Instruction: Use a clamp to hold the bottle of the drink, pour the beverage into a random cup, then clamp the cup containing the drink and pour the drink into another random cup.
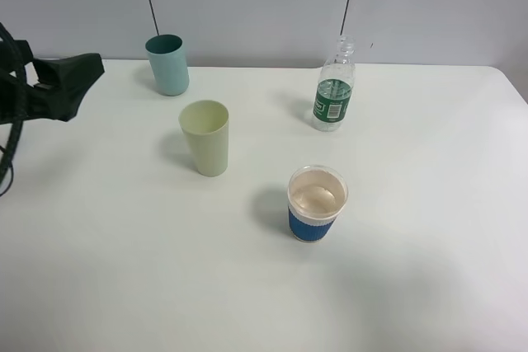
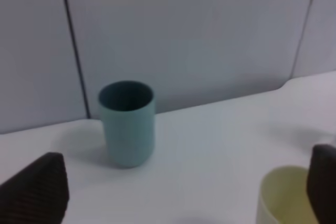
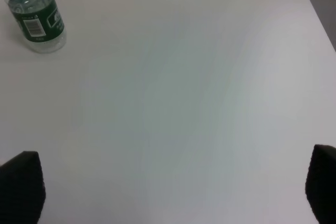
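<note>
The blue-banded cup (image 1: 317, 204) stands alone; left gripper (image 2: 184, 192) and right gripper (image 3: 173, 187) jaws gape empty.

The small clear plastic bottle's green wraparound label (image 3: 35, 20) — upper right of centre — carries a barcode and white print, unreadable.

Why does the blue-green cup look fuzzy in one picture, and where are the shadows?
In the left wrist view the teal cup and the yellow-green cup look soft and out of focus. In the exterior high view each cup and the bottle casts a faint shadow to its left on the white table; no harsh glare. The right wrist view is slightly blurry too.
</note>
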{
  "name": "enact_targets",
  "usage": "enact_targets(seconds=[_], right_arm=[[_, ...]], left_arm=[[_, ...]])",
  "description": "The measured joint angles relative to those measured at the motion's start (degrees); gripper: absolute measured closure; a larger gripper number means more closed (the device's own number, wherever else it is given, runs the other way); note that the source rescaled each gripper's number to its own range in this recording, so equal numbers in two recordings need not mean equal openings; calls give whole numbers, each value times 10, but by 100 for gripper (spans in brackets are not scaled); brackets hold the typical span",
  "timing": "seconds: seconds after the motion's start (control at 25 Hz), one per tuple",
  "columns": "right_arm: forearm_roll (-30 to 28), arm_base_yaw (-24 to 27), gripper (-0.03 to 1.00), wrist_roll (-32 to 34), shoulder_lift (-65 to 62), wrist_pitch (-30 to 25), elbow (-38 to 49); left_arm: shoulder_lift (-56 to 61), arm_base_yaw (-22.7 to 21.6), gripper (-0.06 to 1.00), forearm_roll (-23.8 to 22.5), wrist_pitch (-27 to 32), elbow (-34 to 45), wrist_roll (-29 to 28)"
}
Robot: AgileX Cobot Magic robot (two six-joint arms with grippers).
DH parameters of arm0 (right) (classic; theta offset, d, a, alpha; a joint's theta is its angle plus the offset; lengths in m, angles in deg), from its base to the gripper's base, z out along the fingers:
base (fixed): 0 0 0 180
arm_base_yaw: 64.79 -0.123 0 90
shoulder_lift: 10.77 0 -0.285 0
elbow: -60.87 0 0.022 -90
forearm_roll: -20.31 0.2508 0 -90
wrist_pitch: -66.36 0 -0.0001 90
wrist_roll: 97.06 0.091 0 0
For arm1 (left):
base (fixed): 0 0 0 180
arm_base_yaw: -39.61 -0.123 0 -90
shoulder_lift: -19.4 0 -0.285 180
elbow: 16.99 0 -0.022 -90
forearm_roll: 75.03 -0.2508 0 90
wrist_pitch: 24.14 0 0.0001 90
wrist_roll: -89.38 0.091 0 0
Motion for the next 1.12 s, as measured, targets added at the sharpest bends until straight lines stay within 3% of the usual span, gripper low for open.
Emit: enact_targets(seconds=[0.12,0.24,0.4,0.72,1.12], right_arm=[[0,0,-3,0,0,0,0],[0,0,-3,0,0,0,0],[0,0,-3,0,0,0,0],[0,0,-3,0,0,0,0],[0,0,-3,0,0,0,0]], left_arm=[[63,0,16,1,148,-41,0],[120,0,1,1,292,-85,-1],[189,0,-4,-8,427,-132,-2],[322,0,-4,-58,602,-173,-6],[446,0,-4,-70,787,-173,-45]])
